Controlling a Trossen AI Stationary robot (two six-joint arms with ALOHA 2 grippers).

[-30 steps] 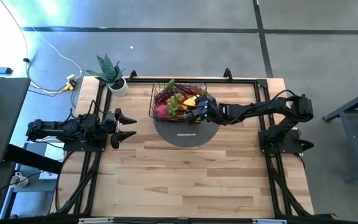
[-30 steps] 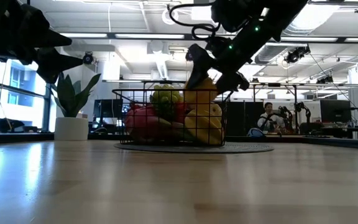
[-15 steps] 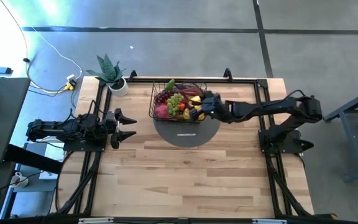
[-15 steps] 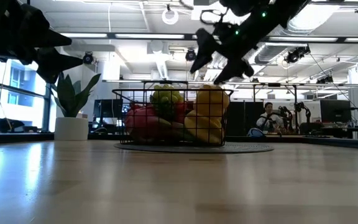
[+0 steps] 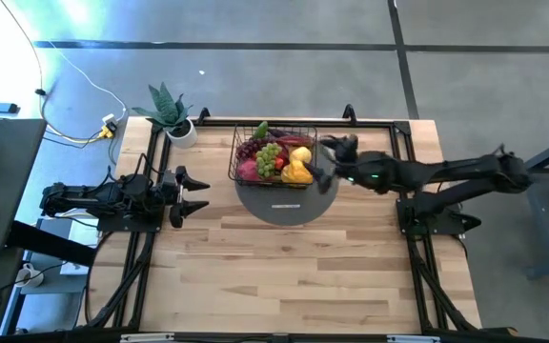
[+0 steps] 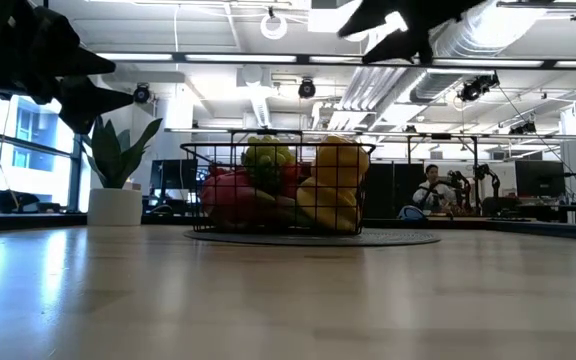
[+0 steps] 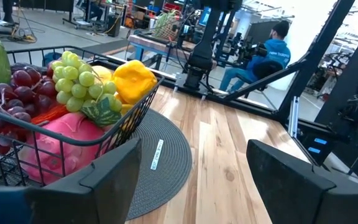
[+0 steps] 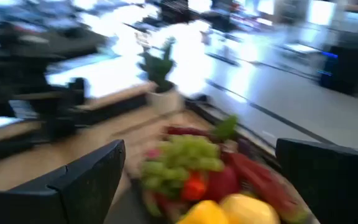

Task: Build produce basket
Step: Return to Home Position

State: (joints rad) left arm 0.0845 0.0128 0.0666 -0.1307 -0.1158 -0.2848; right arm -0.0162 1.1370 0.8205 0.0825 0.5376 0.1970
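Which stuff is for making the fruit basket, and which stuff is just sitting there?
For the job: basket, on the mat; produce, in it; right gripper, open, high beside the basket; left gripper, open, parked at the table's left.
Just sitting there: plant; mat; table.

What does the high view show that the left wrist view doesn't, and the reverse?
Only high: the plant at a table corner, and the open right gripper in full, just right of the basket. Only left wrist: a seated person in blue beyond the table. Both: the basket on the mat, green grapes, yellow pepper, and the open left gripper, parked left of the basket.
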